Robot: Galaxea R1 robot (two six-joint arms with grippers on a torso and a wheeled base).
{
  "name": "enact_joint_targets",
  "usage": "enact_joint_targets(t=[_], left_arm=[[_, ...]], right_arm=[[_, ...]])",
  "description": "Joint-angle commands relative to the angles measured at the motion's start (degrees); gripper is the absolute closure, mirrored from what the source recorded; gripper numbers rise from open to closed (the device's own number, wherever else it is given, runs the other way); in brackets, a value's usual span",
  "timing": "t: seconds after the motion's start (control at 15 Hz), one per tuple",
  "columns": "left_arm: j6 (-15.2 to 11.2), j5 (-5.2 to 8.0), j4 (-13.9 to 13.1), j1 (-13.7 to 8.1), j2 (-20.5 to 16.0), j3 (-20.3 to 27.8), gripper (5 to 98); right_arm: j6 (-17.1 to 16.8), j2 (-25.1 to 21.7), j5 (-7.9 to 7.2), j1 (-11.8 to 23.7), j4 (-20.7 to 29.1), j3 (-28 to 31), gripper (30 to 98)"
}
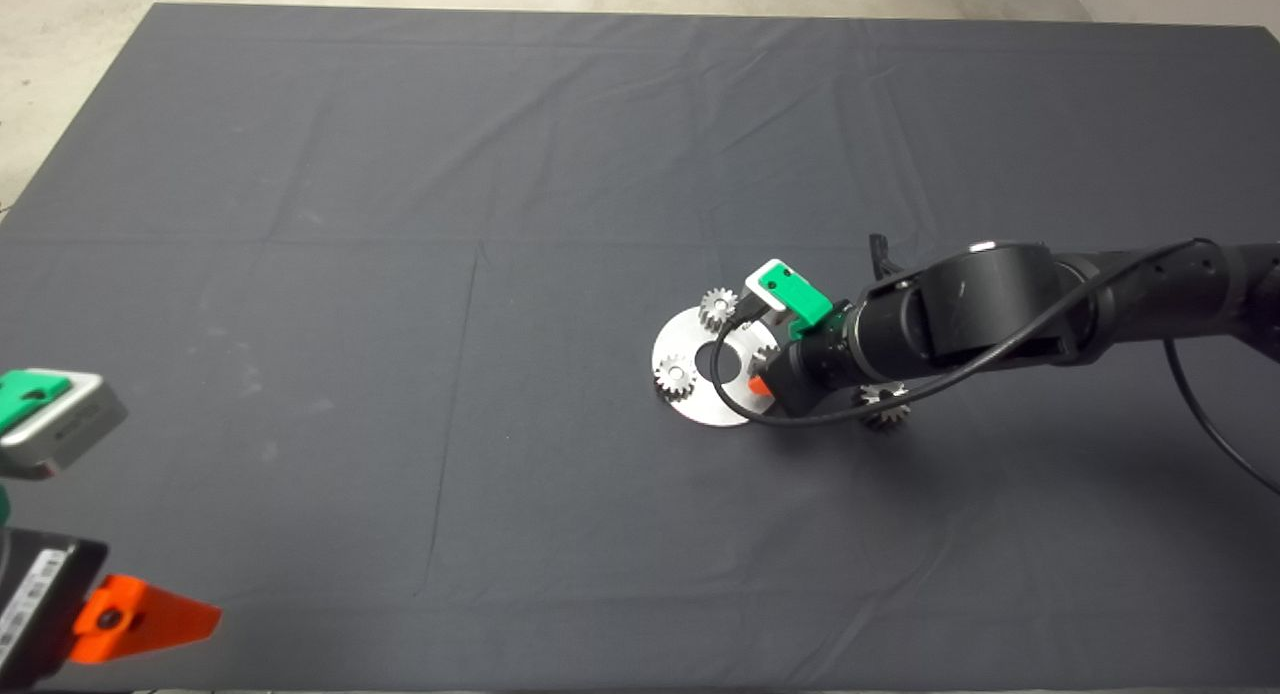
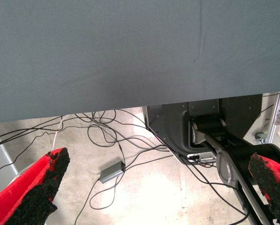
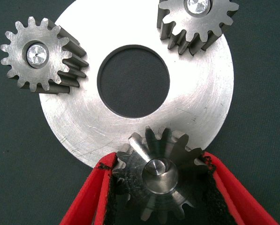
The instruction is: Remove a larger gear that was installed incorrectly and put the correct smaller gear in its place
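Note:
A round silver plate (image 1: 700,410) (image 3: 196,108) with a centre hole lies mid-mat. Two small light-silver gears (image 1: 717,307) (image 1: 676,377) stand on it, also seen in the right wrist view (image 3: 41,56) (image 3: 198,21). My right gripper (image 1: 765,376) (image 3: 158,161) is at the plate's right edge, shut on the smaller gear (image 3: 156,180), which is dark grey with a bright pin in its centre hole and sits at the plate's rim. The larger gear (image 1: 884,406) lies on the mat just right of the plate, partly under my right arm. My left gripper (image 1: 150,619) (image 2: 158,187) is parked open at the lower left.
The right arm's black cable (image 1: 735,409) loops over the plate. Beyond the mat edge, the left wrist view shows floor cables (image 2: 107,140), a small grey box (image 2: 112,171) and the robot's dark base (image 2: 196,122).

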Motion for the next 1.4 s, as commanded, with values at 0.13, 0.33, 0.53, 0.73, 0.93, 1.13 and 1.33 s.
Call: enact_joint_targets(t=[0.13,0.33,0.53,0.73,0.93,1.13,1.33], left_arm=[[-0.1,2.04,-0.6,-0.2,-0.2,0.7,5.3],[-0.1,2.04,-0.6,-0.2,-0.2,0.7,5.3],[-0.1,2.04,-0.6,-0.2,-0.2,0.7,5.3],[-0.1,2.04,-0.6,-0.2,-0.2,0.7,5.3],[-0.1,2.04,-0.6,-0.2,-0.2,0.7,5.3],[-0.1,2.04,-0.6,-0.2,-0.2,0.7,5.3],[-0.1,2.04,-0.6,-0.2,-0.2,0.7,5.3]], right_arm=[[0.5,0.0,0.65,1.0,-1.7,0.2,88.2],[0.4,-0.4,0.71,1.0,-1.7,0.3,88.1],[0.4,-0.4,0.63,1.1,-1.8,0.4,88.0],[0.4,-0.4,0.63,1.1,-1.8,0.6,88.0],[0.4,-0.2,-0.46,1.1,-2.8,0.8,87.9],[0.3,-0.3,-2.10,1.1,-3.4,0.9,87.9],[0.1,-0.3,-2.10,1.1,-3.4,0.9,87.1]])
